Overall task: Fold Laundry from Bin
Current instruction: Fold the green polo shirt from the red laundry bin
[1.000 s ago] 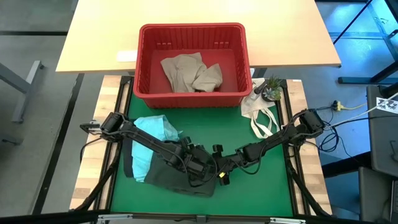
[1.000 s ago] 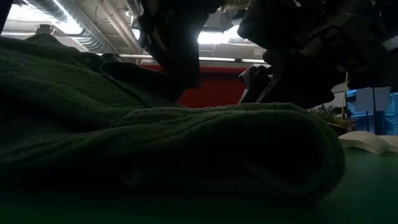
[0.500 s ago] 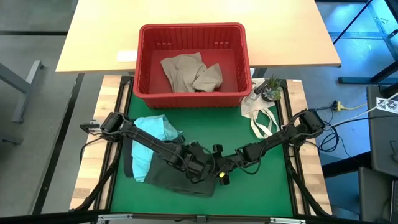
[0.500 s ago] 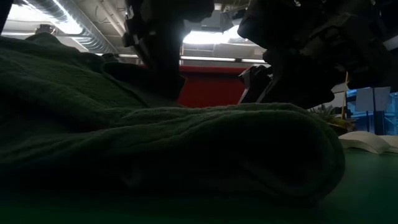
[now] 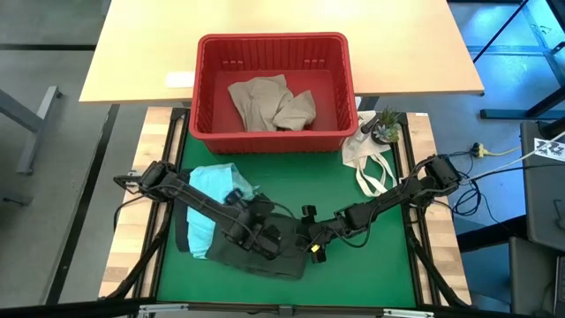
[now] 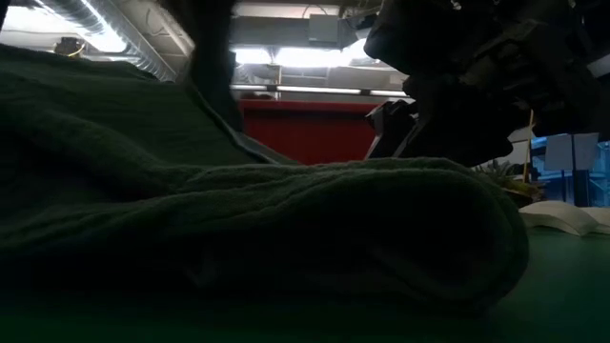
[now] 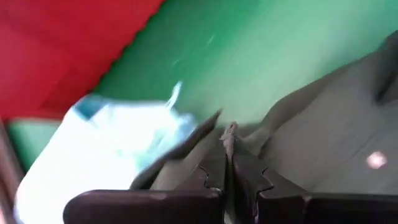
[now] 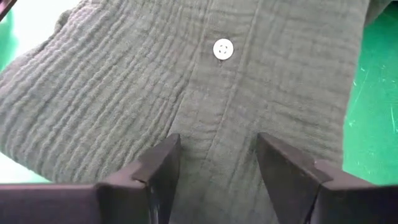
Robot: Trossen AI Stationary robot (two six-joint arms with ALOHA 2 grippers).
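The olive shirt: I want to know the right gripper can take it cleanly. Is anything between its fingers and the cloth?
Nothing visible. The right gripper stands open directly over the olive shirt, bare cloth between its fingers. The left gripper is shut on the shirt's edge.

No readable text, label, brand, number or sign shows in any view.

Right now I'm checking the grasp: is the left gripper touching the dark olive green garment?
Touching. In the left wrist view the left gripper has its fingers shut on a fold of the dark olive green garment.
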